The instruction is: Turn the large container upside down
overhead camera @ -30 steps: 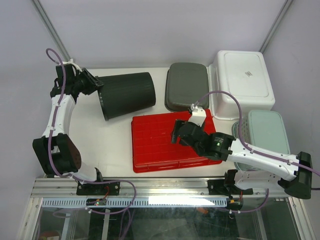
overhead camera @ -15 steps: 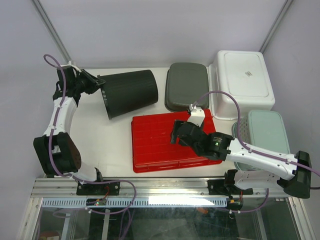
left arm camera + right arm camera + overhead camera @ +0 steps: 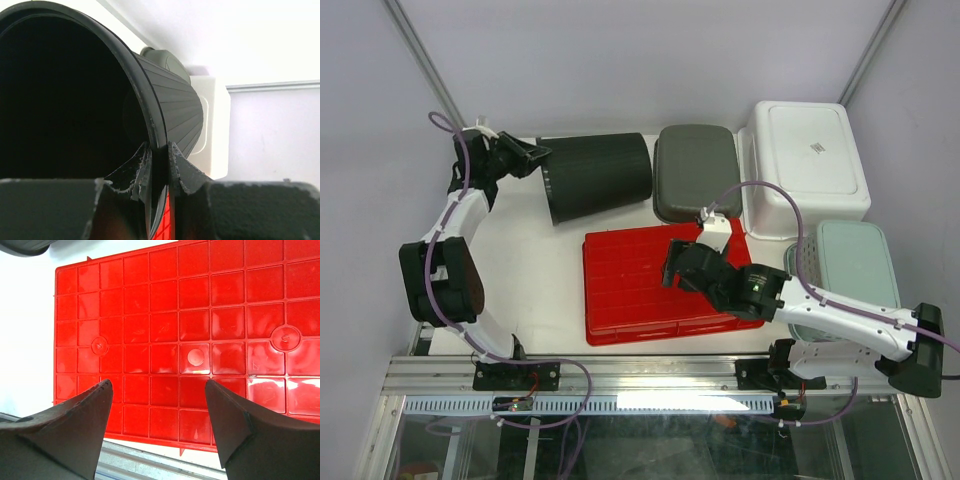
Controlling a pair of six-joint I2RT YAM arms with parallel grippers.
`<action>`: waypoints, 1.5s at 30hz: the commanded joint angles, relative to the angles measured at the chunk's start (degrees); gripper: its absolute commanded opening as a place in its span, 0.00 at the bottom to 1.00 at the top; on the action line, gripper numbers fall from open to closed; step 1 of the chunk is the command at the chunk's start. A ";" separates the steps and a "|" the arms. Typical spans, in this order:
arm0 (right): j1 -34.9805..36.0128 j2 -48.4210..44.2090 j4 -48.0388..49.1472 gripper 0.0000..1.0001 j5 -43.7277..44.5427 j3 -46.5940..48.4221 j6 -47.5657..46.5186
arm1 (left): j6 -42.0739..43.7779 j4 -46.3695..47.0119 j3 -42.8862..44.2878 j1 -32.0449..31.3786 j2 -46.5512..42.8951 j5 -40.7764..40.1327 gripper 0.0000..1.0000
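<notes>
Left claw (image 3: pixel 158 152) pinching dark ribbed plastic bin (image 3: pixel 600 178) by rim, swings it rightward; still sideways. Right claw (image 3: pixel 157 385) spread, idle.

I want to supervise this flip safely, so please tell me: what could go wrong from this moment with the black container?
1. The left gripper pinches only the thin rim of the black container, which lies on its side. Such a small hold may slip once the weight swings.
2. The container's closed end lies close to the grey tub, and the red tray is just in front, so the turn may knock either.
</notes>
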 commanded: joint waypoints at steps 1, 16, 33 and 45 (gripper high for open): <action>-0.07 -1.96 0.89 0.78 1.71 2.19 1.26 | -2.05 6.64 -6.66 6.65 -0.25 6.14 0.00; -0.07 1.43 2.01 0.78 0.26 3.94 0.17 | 5.58 4.45 -16.29 17.56 -1.20 11.87 0.00; -0.07 4.28 5.60 0.78 -0.38 4.55 -2.68 | 11.32 -0.48 -24.78 23.74 -3.49 9.94 0.00; -0.07 4.65 6.32 0.78 -1.00 4.54 -3.15 | 9.31 -0.89 -31.40 23.82 -9.17 3.78 0.00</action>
